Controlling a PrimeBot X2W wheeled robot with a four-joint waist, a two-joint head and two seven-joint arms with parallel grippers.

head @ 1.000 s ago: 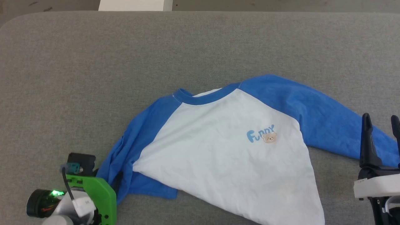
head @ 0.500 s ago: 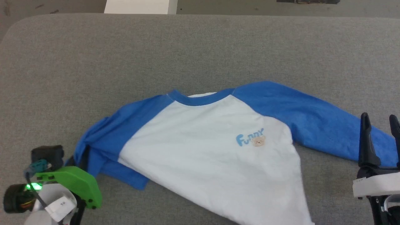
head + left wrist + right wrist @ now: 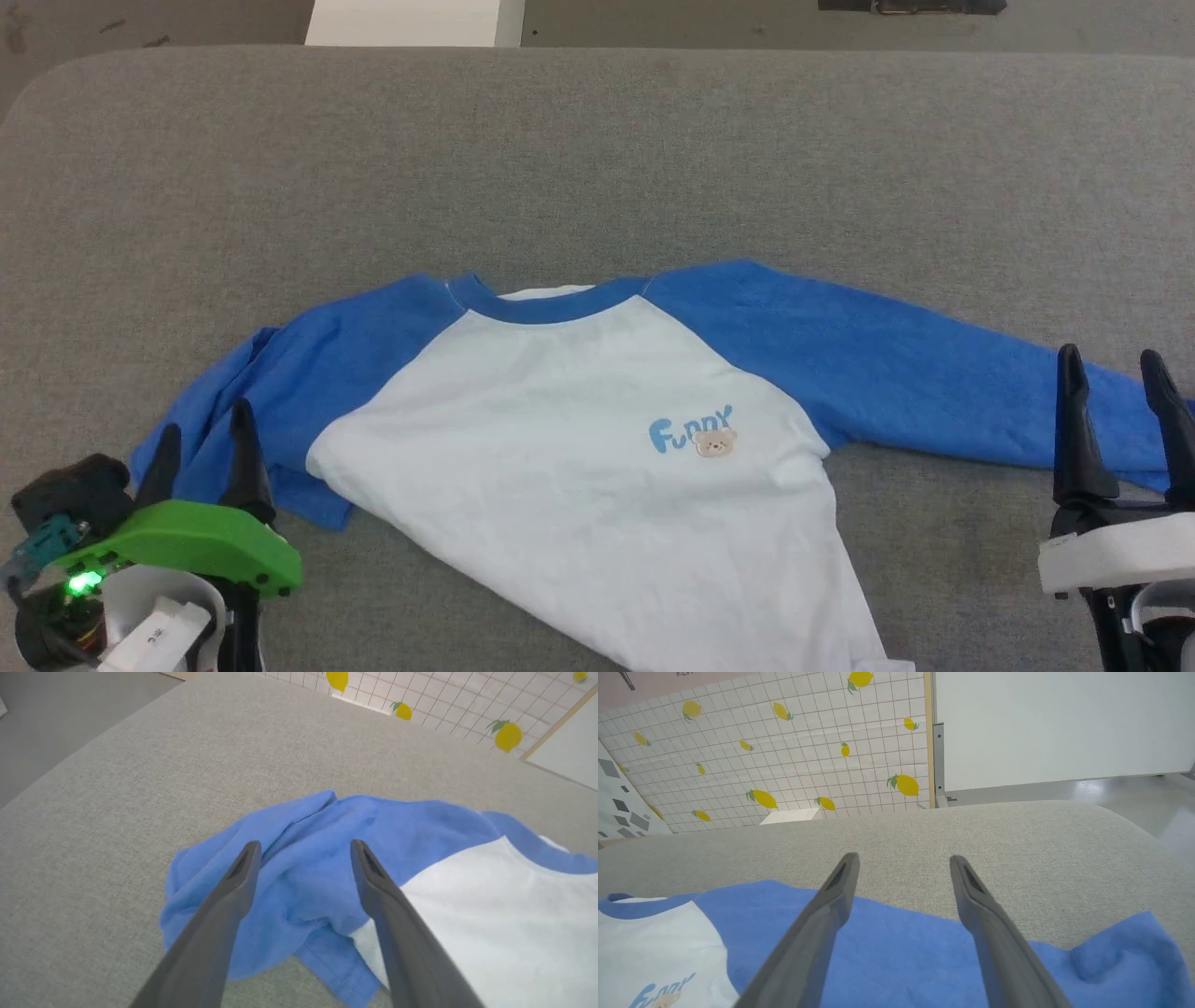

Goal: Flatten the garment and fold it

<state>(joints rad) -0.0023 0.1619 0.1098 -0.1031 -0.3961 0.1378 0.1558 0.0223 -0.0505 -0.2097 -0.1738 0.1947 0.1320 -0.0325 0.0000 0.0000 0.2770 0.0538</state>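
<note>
Where the grey, coarse-woven tabletop [image 3: 597,159] rounds off at its corners, the soft white T-shirt with royal-blue sleeves and neckband [image 3: 579,504] lies front up near the robot's edge. Its body is a smooth, faintly creased trapezoid with a small light-blue "Funny" logo [image 3: 693,435] and a tan bear patch on the chest. On the robot's right the long blue sleeve [image 3: 934,383] runs out mostly flat, its far end bunched up in a raised fold. On the left the other sleeve [image 3: 308,364] is crumpled into soft folds.

The left gripper [image 3: 205,420], above a glossy green plastic cover [image 3: 187,551], holds its 2 tapered dark fingers apart over that crumpled sleeve and grips nothing. The right gripper [image 3: 1108,355], on a white moulded shell [image 3: 1111,560], likewise has its 2 fingers spread over the right cuff without clasping it.

Compared with 1 second ago, the shirt has slid toward the robot's left. The left sleeve, then partly tucked under the body, is drawn further out. The left gripper's fingers, then hidden behind the green cover at the sleeve, now point up and stand parted. The right gripper sits much where it was.
</note>
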